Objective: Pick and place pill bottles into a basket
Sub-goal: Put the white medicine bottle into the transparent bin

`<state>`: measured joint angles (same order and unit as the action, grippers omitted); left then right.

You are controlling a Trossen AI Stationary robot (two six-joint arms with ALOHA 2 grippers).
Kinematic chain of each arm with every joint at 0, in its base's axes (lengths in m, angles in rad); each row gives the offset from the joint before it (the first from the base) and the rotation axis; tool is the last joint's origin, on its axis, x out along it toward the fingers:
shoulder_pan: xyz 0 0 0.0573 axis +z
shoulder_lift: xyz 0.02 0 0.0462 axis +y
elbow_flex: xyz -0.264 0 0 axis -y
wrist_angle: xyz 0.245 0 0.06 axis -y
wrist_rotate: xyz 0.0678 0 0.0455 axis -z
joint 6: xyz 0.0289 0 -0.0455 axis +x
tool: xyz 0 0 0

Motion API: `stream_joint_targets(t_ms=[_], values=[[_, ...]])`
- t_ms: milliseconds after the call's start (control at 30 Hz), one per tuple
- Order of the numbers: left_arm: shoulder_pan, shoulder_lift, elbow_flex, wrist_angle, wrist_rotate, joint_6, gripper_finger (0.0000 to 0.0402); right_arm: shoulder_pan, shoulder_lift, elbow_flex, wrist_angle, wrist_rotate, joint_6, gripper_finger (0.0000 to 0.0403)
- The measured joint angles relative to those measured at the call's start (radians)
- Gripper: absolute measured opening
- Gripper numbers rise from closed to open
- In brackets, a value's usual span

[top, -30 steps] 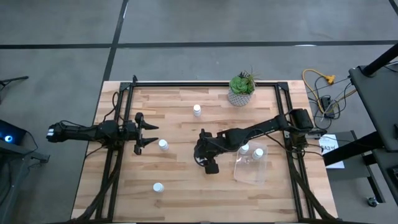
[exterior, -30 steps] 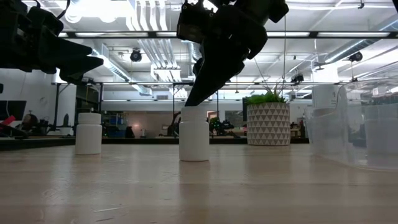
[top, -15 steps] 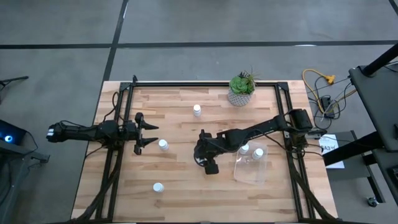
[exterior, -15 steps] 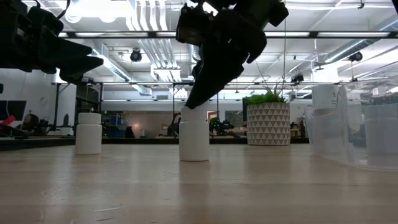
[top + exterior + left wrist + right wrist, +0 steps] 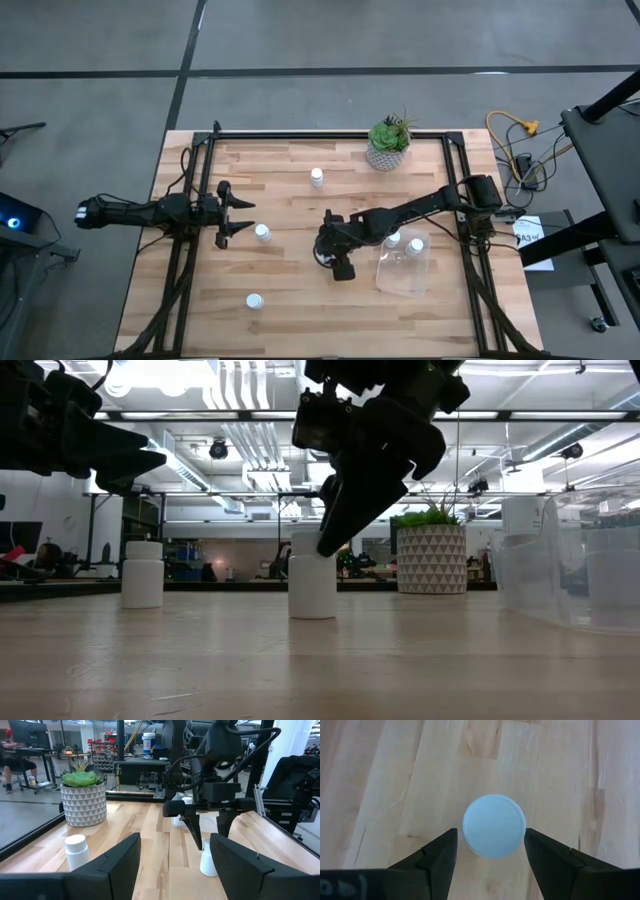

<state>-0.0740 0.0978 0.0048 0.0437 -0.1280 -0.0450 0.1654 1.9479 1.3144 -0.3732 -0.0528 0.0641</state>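
Worktop of pale wood, viewed from above. Left claw hovers at the left side, fingers spread wide and holding nothing; one pill bottle stands just to its right, apart from the fingers. Another bottle stands at the near left, and a third at the far centre. Right claw is at mid-worktop, pointing down over a fourth bottle; its fingers are open and straddle the white cap with a gap on each side, not touching. Low view shows that bottle upright with the claw at cap height. Potted plant sits at the far edge. Clear basket lies at the right, with two bottles showing at its far end.
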Motion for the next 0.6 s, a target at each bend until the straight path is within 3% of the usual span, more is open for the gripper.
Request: stream_joint_targets(t_ms=[467,600], values=[[0.000,0.000,0.000,0.000,0.000,0.000,0.0222,0.000,0.000,0.000,0.050,-0.008,0.006,0.0217],[0.000,0.000,0.000,0.000,0.000,0.000,0.0222,0.000,0.000,0.000,0.050,-0.008,0.007,0.0187]])
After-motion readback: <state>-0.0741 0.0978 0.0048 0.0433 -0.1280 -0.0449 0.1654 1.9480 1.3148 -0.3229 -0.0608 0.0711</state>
